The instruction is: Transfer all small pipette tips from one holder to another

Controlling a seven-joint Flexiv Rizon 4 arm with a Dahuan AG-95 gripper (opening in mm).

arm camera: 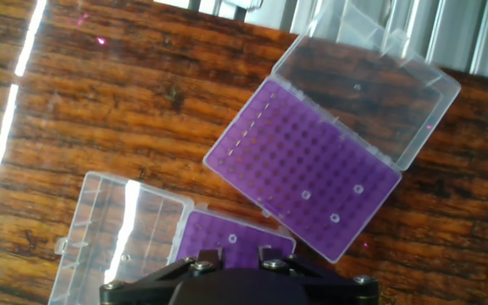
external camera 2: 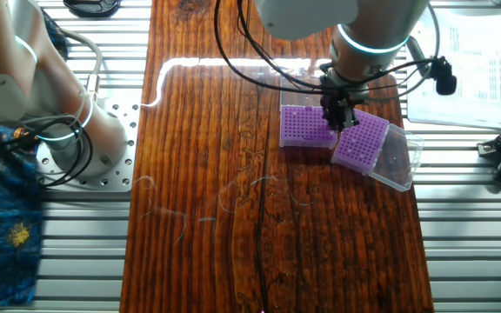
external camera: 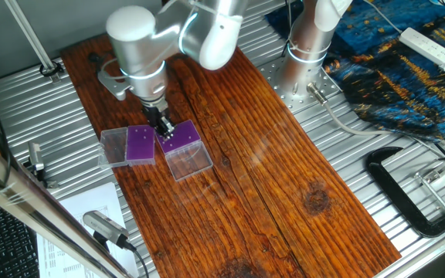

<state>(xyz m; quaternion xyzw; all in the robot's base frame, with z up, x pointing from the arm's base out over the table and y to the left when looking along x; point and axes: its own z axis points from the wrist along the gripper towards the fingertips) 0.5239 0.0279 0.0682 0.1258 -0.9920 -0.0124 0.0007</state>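
The wider, lighter-purple holder (external camera: 182, 137) lies right of the narrower, darker-purple rack (external camera: 140, 144). In the hand view the narrower rack (arm camera: 303, 169) fills the middle and holds three small pipette tips (arm camera: 335, 218) near one end. Only a strip of the wider holder (arm camera: 210, 233) shows at the bottom, with one tip (arm camera: 232, 240) in it. My gripper (arm camera: 242, 254) hangs low over the wider holder's edge, beside the gap between the two racks (external camera: 164, 130). Its fingers stand slightly apart and I see nothing between them. In the other fixed view the gripper (external camera 2: 342, 122) is between the wider holder (external camera 2: 307, 128) and the narrower rack (external camera 2: 361, 139).
Both clear lids lie open on the wooden board: the narrower rack's (arm camera: 371, 93) and the wider holder's (arm camera: 125, 233). The arm's base (external camera: 307, 46) stands beside the board. Papers (external camera 2: 459, 69) and a black clamp (external camera: 408, 193) lie off the board.
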